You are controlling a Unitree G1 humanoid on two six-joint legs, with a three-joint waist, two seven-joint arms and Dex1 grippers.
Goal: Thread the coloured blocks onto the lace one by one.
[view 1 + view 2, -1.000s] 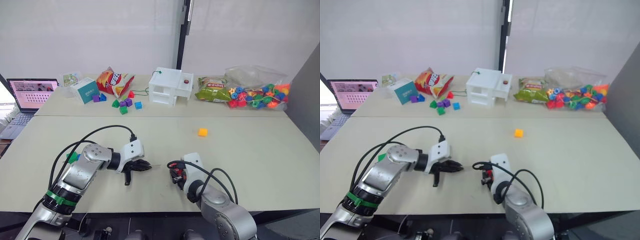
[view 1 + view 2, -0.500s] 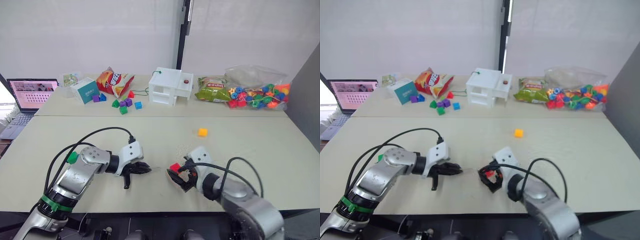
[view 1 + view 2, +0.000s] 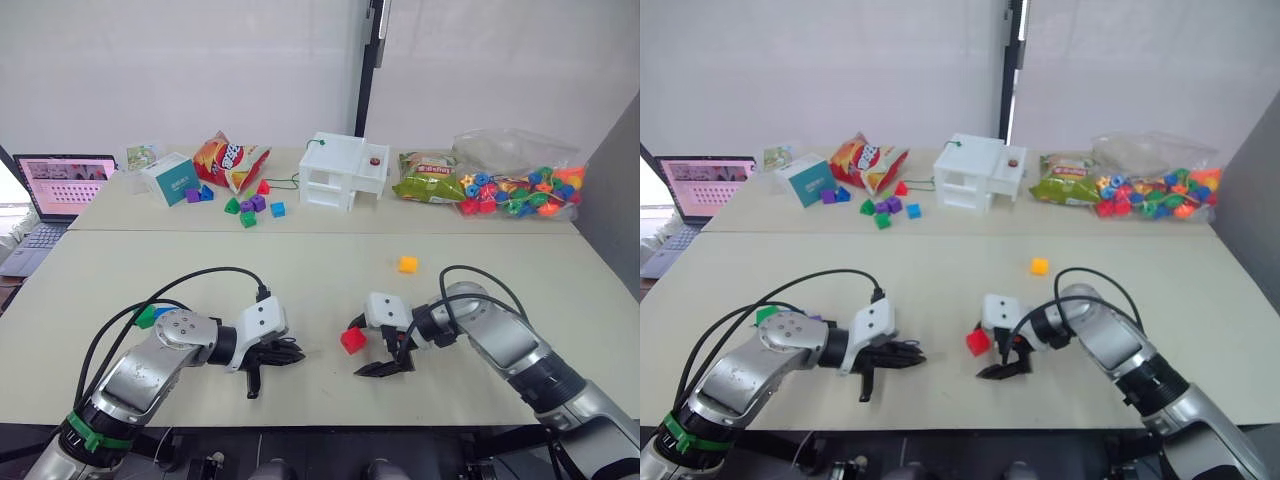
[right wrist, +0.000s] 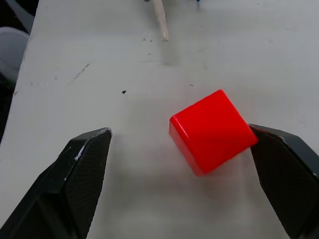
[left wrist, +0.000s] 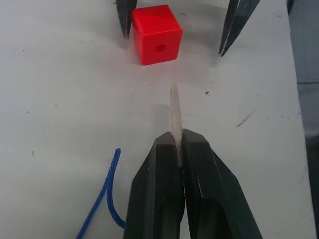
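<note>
Left gripper (image 5: 178, 144): fingers pressed together on the stiff pale tip of the lace (image 5: 175, 107), which sticks out from between them and points toward the red block; in the left eye view it sits low and left of centre.
Lace: its dark-blue length curls on the table (image 3: 300, 270) beside the left gripper's fingers (lower left of the left wrist view).
Red block (image 3: 352, 341): lies on the table at lower centre of the left eye view, a round hole in the face turned toward the lace tip; a gap remains between tip and block.
Right gripper (image 4: 194, 164): fingers spread wide, one on either side of the red block; one fingertip (image 4: 279, 149) lies against or just beside a block corner (contact cannot be told), the other stands well clear.
Yellow block (image 3: 406, 264): alone on the table, right of centre, well apart from both grippers.
Other blocks (image 3: 250, 207): green, purple and blue pieces lie loose at upper left of centre, near a chip bag (image 3: 228, 160).
Far edge: white box (image 3: 342, 170) at top centre, green packet (image 3: 426, 178) and clear bag of beads (image 3: 515, 180) at upper right, laptop (image 3: 60, 188) at far left.
</note>
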